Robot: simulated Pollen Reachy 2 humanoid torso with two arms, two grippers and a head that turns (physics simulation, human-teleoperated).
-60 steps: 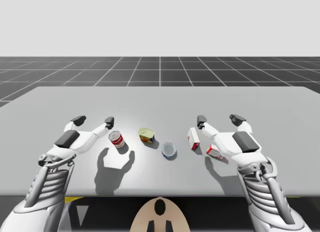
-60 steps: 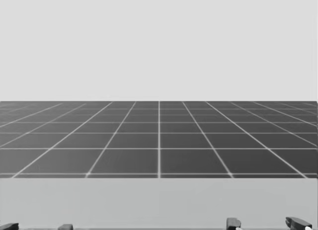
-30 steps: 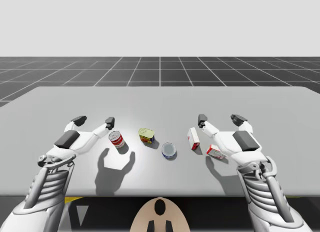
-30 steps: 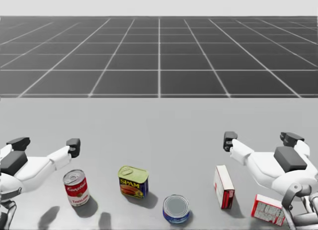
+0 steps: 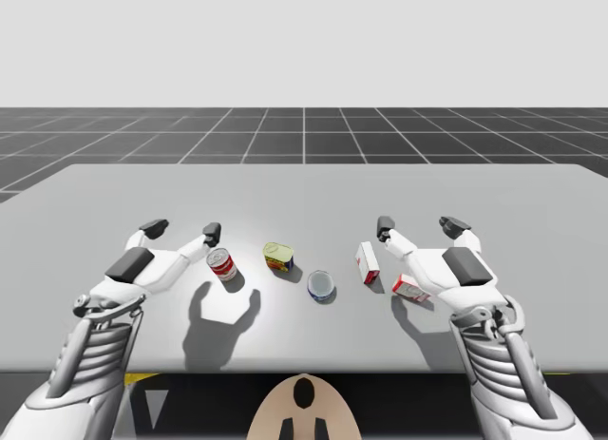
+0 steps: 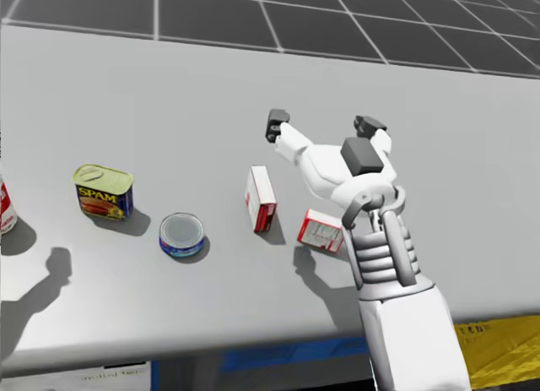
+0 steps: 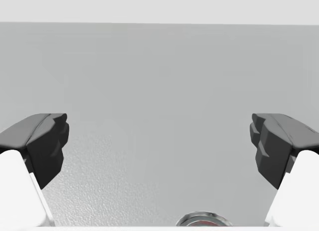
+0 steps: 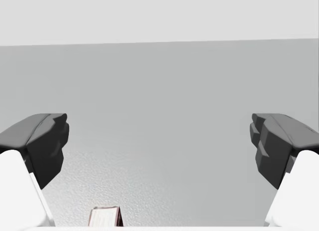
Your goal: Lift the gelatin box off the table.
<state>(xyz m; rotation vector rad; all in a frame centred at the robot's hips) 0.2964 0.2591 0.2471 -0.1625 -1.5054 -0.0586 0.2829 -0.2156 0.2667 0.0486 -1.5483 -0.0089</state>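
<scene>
Right of centre on the worktop (image 5: pixel 494 188), found two red-and-white boxes near each other: an upright box (image 6: pixel 261 198) standing on a narrow edge, and a smaller flat box (image 6: pixel 317 230) lying nearer, tucked partly beneath the right wrist. Took the flat box for the gelatin box (image 5: pixel 408 288) on size alone; could not settle that for certain. Had the right tool (image 6: pixel 323 125) wide open and gripping nothing, hovering over bare worktop on the far side of both boxes. Caught the top edge of a red-and-white box, probably the upright one, under that tool in the right wrist view. Had the left tool (image 5: pixel 181 231) open too and empty, just beyond a red-and-white soup can (image 5: pixel 221 264), well apart from the boxes. Noted a blue-and-yellow rectangular tin (image 6: pixel 103 191) and a low round blue can (image 6: pixel 180 233) between the two arms.

Judged the approach barely begun, with no contact made. Judged best to draw the right tool back toward the near edge, tip down over the flat box, and square the open jaws to two opposite sides before closing. Needed care not to clip the upright box alongside, likely to topple at a nudge. Thereafter, a straight lift clear of the worktop.
</scene>
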